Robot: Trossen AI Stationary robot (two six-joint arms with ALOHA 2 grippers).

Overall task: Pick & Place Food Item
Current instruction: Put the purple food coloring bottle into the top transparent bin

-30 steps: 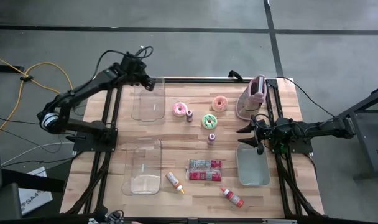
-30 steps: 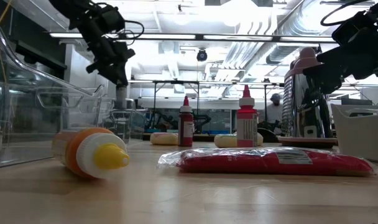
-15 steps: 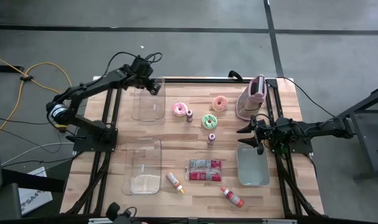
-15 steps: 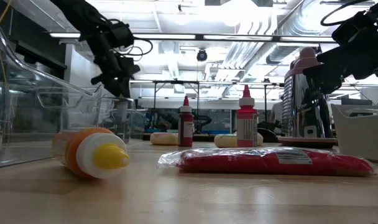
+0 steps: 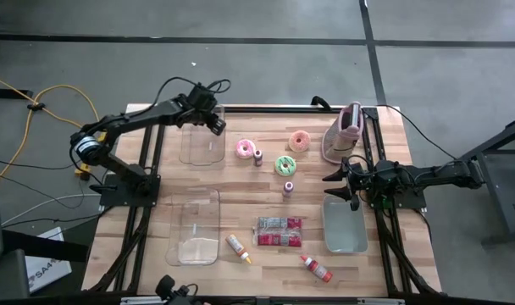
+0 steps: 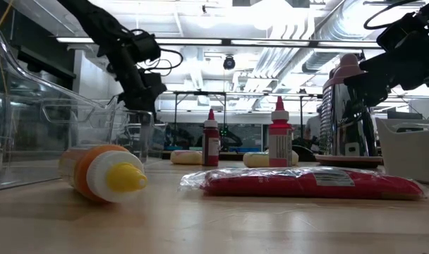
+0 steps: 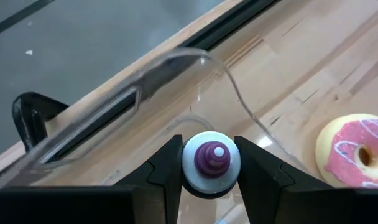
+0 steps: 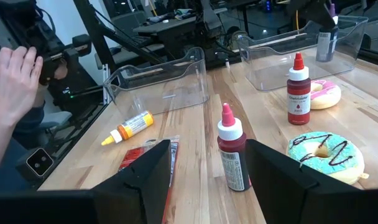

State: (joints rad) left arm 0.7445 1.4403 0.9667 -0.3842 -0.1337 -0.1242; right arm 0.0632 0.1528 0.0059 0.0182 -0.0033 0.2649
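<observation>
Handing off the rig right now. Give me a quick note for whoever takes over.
Left gripper: shut on a purple-capped bottle, held over the far clear container.
Right gripper: open and holding nothing, above the grey bin.
On the table: pink doughnut, green doughnut, red packet.
Done: bottle picked up.
Left: set the bottle down and release it. No doughnut is in a container yet.

obstacles: clear bin wall (image 7: 176, 68), pink donut (image 7: 357, 152) | free: bare tabletop (image 5: 249, 191) between
</observation>
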